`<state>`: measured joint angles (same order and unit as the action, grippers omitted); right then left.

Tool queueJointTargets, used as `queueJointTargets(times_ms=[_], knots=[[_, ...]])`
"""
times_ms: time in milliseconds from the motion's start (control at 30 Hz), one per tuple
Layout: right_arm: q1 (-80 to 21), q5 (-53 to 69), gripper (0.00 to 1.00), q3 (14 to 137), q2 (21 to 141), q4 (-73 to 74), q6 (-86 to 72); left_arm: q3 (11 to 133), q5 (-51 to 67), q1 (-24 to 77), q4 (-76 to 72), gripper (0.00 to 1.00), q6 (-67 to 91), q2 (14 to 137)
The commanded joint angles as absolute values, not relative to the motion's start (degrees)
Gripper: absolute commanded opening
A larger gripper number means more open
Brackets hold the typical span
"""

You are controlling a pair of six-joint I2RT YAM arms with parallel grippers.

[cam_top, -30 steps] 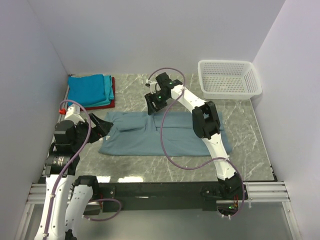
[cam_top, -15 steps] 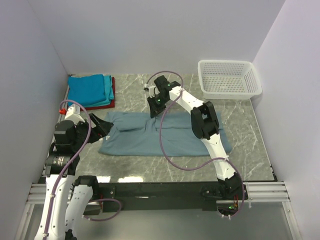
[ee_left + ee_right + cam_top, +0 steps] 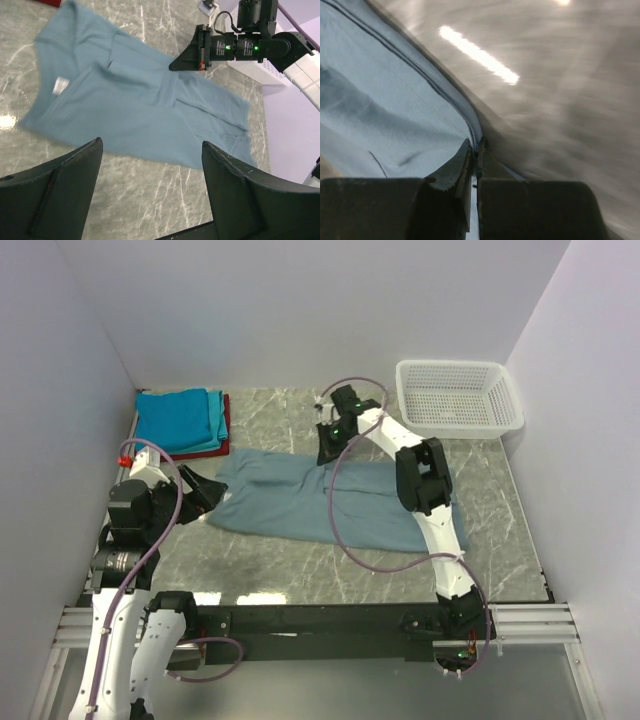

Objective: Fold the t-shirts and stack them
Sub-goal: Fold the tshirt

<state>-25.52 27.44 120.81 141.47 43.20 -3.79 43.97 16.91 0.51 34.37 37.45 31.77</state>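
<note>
A large grey-blue t-shirt [image 3: 290, 505] lies spread across the marble table, its white tag [image 3: 60, 86] toward the left end. My right gripper [image 3: 327, 456] is at the shirt's far edge, shut on its hem [image 3: 470, 127]; in the right wrist view the jaws [image 3: 476, 145] pinch the seam. My left gripper [image 3: 205, 490] stands open just off the shirt's left end, and in the left wrist view its fingers [image 3: 150, 145] hold nothing. At the back left sits a stack of folded t-shirts: bright blue [image 3: 175, 415] on top, teal [image 3: 214, 436] below, red [image 3: 226, 422] at the bottom.
A white mesh basket [image 3: 458, 397] stands at the back right corner. Walls close in the table at the left, back and right. Bare marble [image 3: 300, 570] shows in front of the shirt, and purple cables loop over both arms.
My right gripper shut on the shirt's far edge and moved right and back, dragging the cloth. The shirt now lies flatter and slanted. The left arm stayed put.
</note>
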Motion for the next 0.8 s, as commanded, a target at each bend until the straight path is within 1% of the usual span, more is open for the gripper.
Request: queueJointTargets(times_ms=[0, 200, 333, 367, 433, 467, 500, 533, 600, 633, 700, 733, 767], knots=[[-20.13, 18.55, 0.0, 119.71, 137.81, 39.82, -8.08, 42.98, 18.89, 0.44, 30.15, 0.85, 38.67, 32.34], [-16.09, 13.45, 0.0, 120.5, 136.85, 37.71, -9.49, 40.08, 20.39, 0.44, 27.17, 0.85, 39.9, 33.4], [-13.89, 12.13, 0.01, 124.35, 137.99, 37.79, -9.76, 37.88, 21.62, 0.44, 23.56, 0.85, 41.31, 34.88], [-13.71, 12.13, 0.1, 124.97, 138.16, 37.88, -9.49, 37.53, 21.71, 0.44, 22.95, 0.85, 41.66, 35.68], [-13.62, 12.48, 0.2, 126.81, 138.6, 38.67, -8.0, 37.27, 22.23, 0.44, 19.54, 0.84, 42.97, 38.65], [-13.8, 12.83, 0.31, 127.52, 138.78, 39.02, -7.56, 37.18, 22.5, 0.44, 18.12, 0.84, 43.76, 39.98], [-13.8, 13.35, 0.36, 128.14, 138.61, 39.46, -6.86, 37.18, 23.46, 0.44, 16.54, 0.83, 45.16, 42.95], [-14.06, 13.62, 0.37, 128.58, 138.17, 39.55, -6.59, 37.09, 23.99, 0.44, 13.3, 0.78, 45.7, 44.63], [-14.5, 13.45, 0.5, 128.41, 136.42, 39.38, -5.46, 38.23, 24.08, 0.53, 11.26, 0.74, 47.1, 50.59], [-15.11, 13.45, 0.5, 128.32, 135.71, 39.38, -5.01, 38.49, 24.78, 0.53, 9.6, 0.7, 47.46, 52.54], [-15.99, 13.18, 0.5, 128.15, 133.7, 39.46, -3.35, 39.55, 24.7, 0.88, 5.73, 0.66, 48.6, 58.23], [-16.52, 13.1, 0.51, 127.54, 132.99, 39.55, -2.73, 39.81, 24.52, 1.31, 4.32, 0.62, 48.69, 60.1], [-17.57, 13.1, 0.51, 127.09, 132.28, 39.55, -1.59, 41.12, 23.39, 2.88, 3.09, 0.61, 48.78, 62.03]])
